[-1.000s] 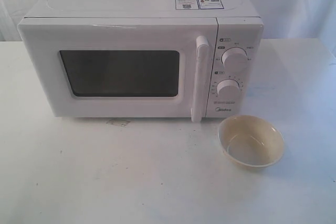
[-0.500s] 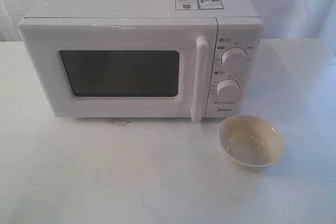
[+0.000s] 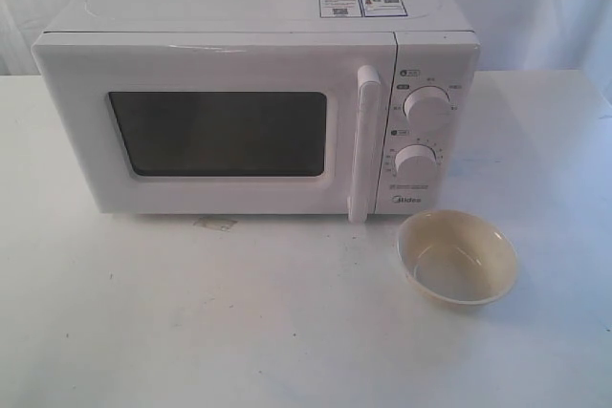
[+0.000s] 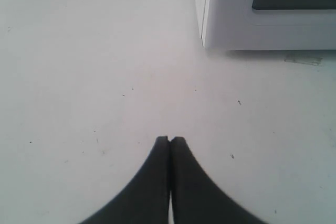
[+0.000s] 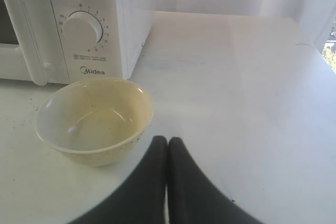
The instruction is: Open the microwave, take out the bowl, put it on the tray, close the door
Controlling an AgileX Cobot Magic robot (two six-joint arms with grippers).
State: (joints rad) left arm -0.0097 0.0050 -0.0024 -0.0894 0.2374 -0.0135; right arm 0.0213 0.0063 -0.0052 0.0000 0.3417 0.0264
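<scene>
"Status of the left gripper (image 4: 170, 141)?"

"I have it hanging over bare white table (image 3: 191, 332). Its black fingers (image 4: 152, 182) are pressed tip to tip with nothing between them. My left wrist view also catches a front corner of the microwave (image 3: 258, 21) near it."

"And the microwave itself?"

"It fills the upper left and centre of the exterior frame, standing on the table. The door (image 3: 215, 69) sits flush with the body. I see its dark window (image 3: 218, 134) in the left half and a small tan mark (image 3: 215, 224) on the table just under the door's lower edge. The vertical bar handle (image 3: 364, 145) is right of centre, and the label stickers (image 3: 363, 4) are on the top above it."

"Further right?"

"Two round knobs (image 3: 426, 108), one above the other, with the Midea logo (image 3: 408, 203) beneath."

"Where is the bowl (image 3: 457, 257)?"

"It's upright on the table, lower right of centre, just in front of the knob panel and apart from the microwave. I can see its cream inside."

"Right gripper (image 5: 167, 141)?"

"Its fingers are also clenched on nothing, tips touching. It sits near the bowl without gripping it."
</scene>
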